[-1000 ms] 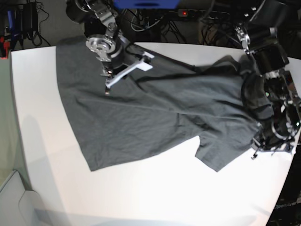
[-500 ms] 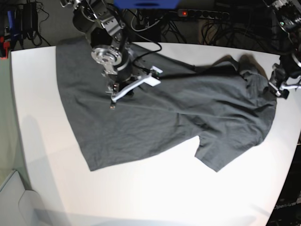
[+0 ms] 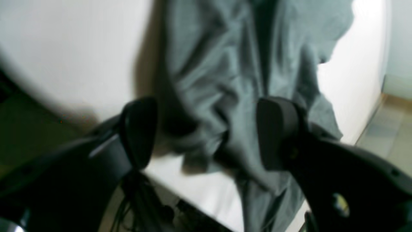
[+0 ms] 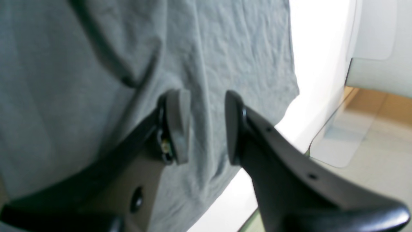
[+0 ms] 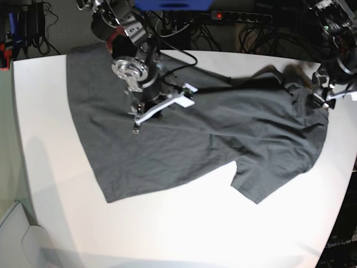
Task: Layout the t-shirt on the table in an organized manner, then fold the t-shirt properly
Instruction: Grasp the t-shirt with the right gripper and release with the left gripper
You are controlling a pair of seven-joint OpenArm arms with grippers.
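Note:
The dark grey t-shirt (image 5: 184,139) lies spread and creased across the white table (image 5: 195,223), with its hem at the left and one sleeve pointing toward the front. My right gripper (image 5: 136,123) hovers over the shirt's upper left part. In the right wrist view this gripper (image 4: 204,125) is open, with flat cloth (image 4: 80,64) showing through the gap. My left gripper (image 5: 323,100) hangs at the shirt's far right edge. In the blurred left wrist view it (image 3: 207,132) stands wide open above rumpled cloth (image 3: 225,64) near the table edge (image 3: 64,48).
Cables and a power strip (image 5: 223,15) run behind the table's back edge. The table's curved rim (image 4: 322,48) drops to the floor, where a pale bin-like object (image 4: 373,32) stands. A pale object (image 5: 11,234) sits at the lower left.
My left gripper let go of the bunched right side of the shirt and moved from the front right edge up to the far right. My right gripper opened and shifted slightly rightward.

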